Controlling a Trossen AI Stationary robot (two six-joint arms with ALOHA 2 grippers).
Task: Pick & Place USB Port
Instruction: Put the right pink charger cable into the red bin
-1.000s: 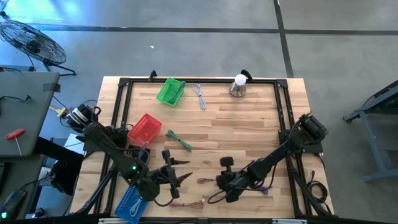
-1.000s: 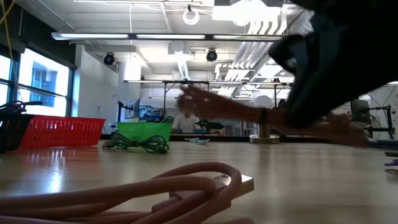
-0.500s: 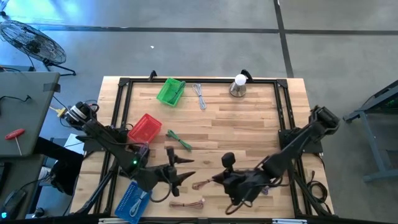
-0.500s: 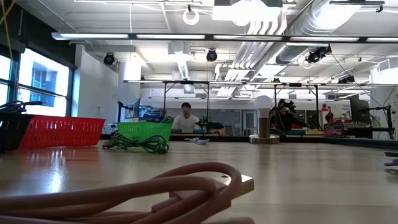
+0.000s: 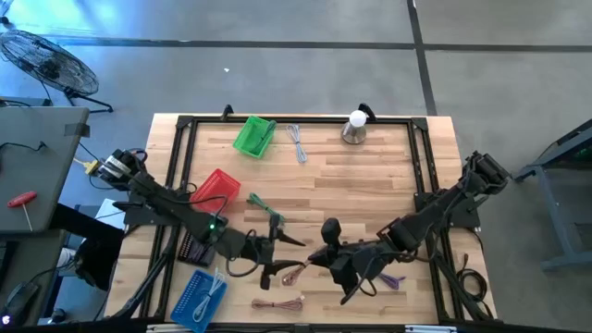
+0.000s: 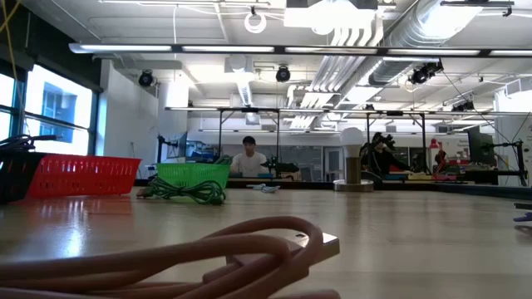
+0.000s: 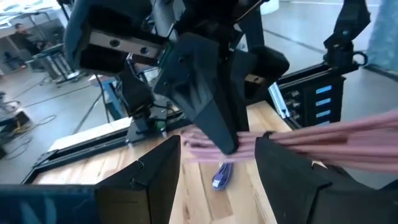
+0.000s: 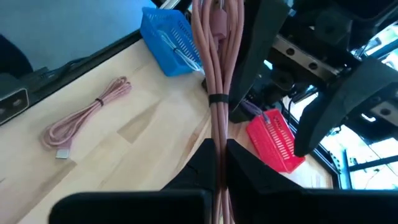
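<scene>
A pink USB cable bundle (image 8: 217, 74), tied with a dark band, is lifted off the table between the two arms (image 5: 295, 271). My right gripper (image 8: 217, 152) is shut on it near the table's middle (image 5: 314, 262). My left gripper (image 7: 217, 168) is open and faces it from the left (image 5: 287, 250). The bundle's free end lies past one of its fingers, not between them; whether they touch it I cannot tell. A second pink cable (image 5: 279, 302) lies flat by the near edge. My right gripper pinches the pink bundle between its two fingers at one end (image 8: 218, 140), with the fingers lying along the cable. The bundle is lifted clear of the table and sticks out forward from the fingers (image 7: 214, 118) toward my left gripper, roughly level.
A blue basket (image 5: 199, 296) sits at the near left, a red basket (image 5: 215, 191) and a green basket (image 5: 252, 136) farther back. A purple cable (image 5: 392, 277), a green cable (image 5: 266, 208), a white cable (image 5: 297, 141) and a lamp (image 5: 354, 128) also lie on the table.
My right gripper has risen with the pink bundle, leaving the low view, and has carried it a little toward the table's left. My left gripper has moved a little right and up, closing in on the bundle's free end.
</scene>
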